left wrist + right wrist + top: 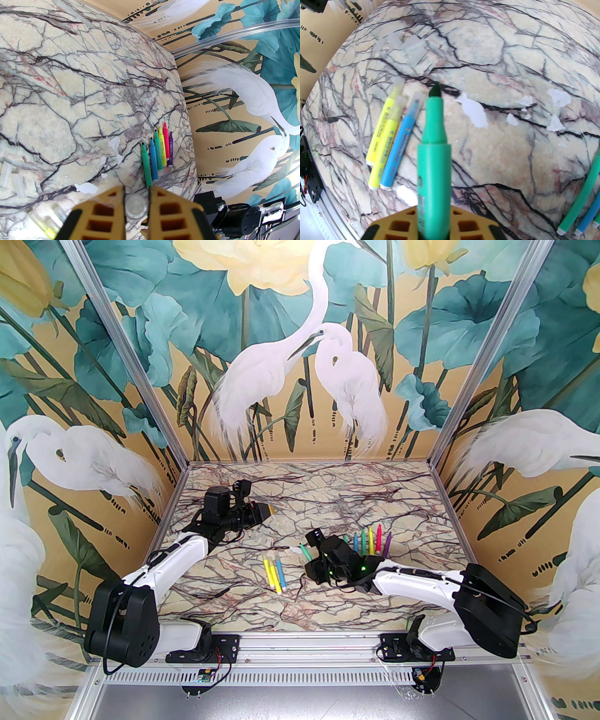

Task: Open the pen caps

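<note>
My right gripper (433, 211) is shut on a green pen (433, 145) whose dark tip is bare and points away over the table. Seen from above, this pen (303, 549) sticks out left of the right gripper (310, 561). At the back left of the table, my left gripper (136, 189) is shut on a small see-through pen cap (136, 206), seen end-on between the yellow fingers (112, 206). From overhead the left gripper (267, 510) hovers there. Two yellow pens and a blue one (393, 140) lie capped side by side. Several uncapped pens (159, 152) lie in a row.
Loose clear caps (412, 46) lie on the marble table (328, 493) near the left arm, also visible as pale tubes (14, 178) in the left wrist view. The capped pens (274, 575) lie between the arms; the uncapped row (370, 540) lies behind the right wrist. Walls enclose three sides.
</note>
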